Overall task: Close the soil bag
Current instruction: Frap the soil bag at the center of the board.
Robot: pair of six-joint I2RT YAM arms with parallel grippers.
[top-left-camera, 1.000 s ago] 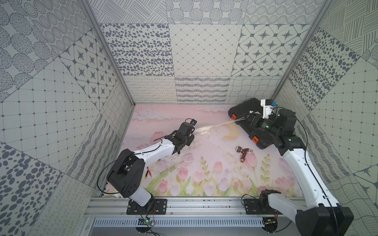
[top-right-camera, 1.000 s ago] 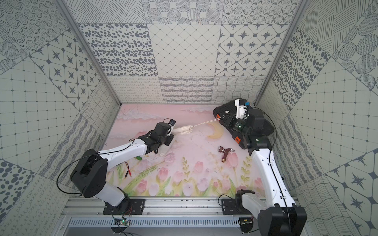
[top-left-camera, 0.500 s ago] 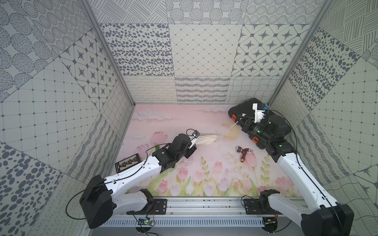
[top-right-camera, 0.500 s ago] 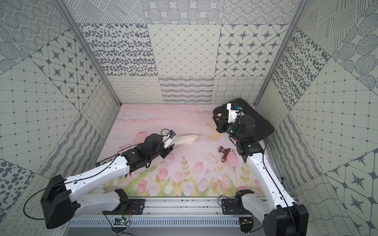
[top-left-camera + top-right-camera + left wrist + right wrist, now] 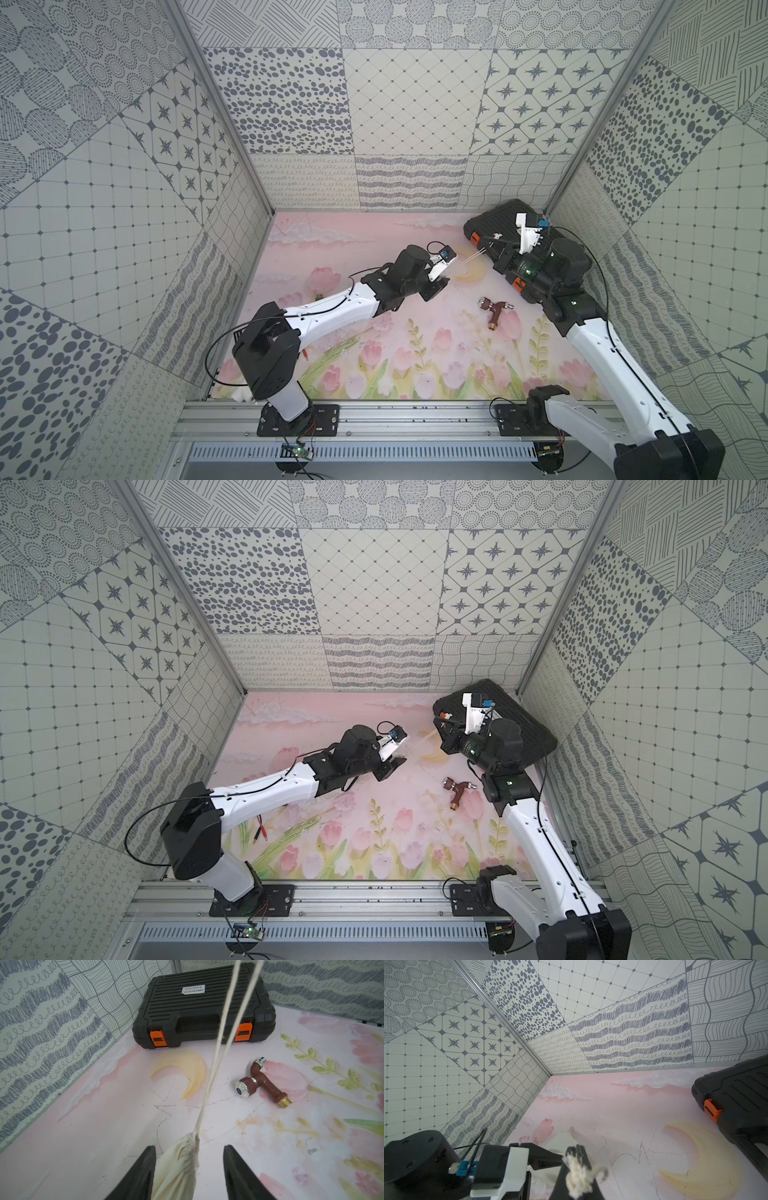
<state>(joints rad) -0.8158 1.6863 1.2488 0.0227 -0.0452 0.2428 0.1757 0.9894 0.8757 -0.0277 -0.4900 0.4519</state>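
1. Pink flowered table [image 5: 415,332] with patterned walls around it.
2. Your left jaws stand released on either side of the soil bag [image 5: 178,1167] (neck gathered), near mid-table.
3. Your right jaws are clenched on the cords [image 5: 218,1053], which run taut from the bag's neck toward the black case [image 5: 199,1005].

Cream soil bag [image 5: 178,1167], neck cinched, 2 cords [image 5: 226,1028] stretched taut
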